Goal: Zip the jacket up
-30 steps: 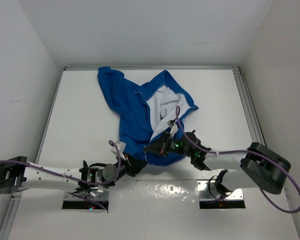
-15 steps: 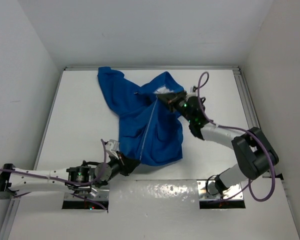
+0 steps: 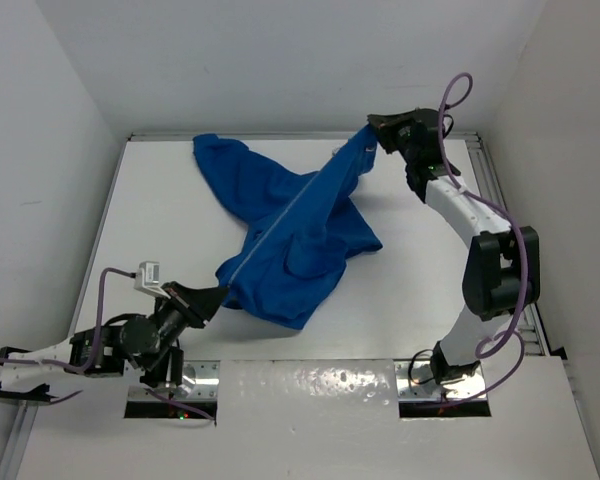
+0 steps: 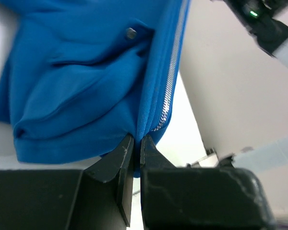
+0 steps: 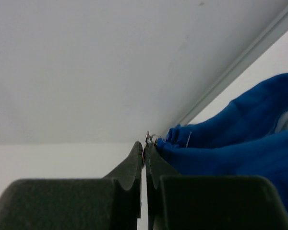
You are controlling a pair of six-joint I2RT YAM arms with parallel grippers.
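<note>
left fingers [image 4: 119, 160] tight on the jacket [image 3: 320, 225] hem, right fingers [image 5: 132, 167] tight on its zipper pull [image 5: 150, 138]

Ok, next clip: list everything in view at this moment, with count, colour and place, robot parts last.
bright blue soft fleece jacket: one, blue, stretched diagonally over the table between the two grippers.
silver front zipper: one, silver, running up the jacket's front.
small metal snap: one, silver, on the jacket front beside the zipper.
flat white table: one, white, under the jacket, white walls on three sides.
purple cables: two, purple, one along each arm.
left gripper: one, black, near left of the table, shut on the jacket's bottom hem.
right gripper: one, black, raised at the far right, shut on the jacket's top end by the zipper.
</note>
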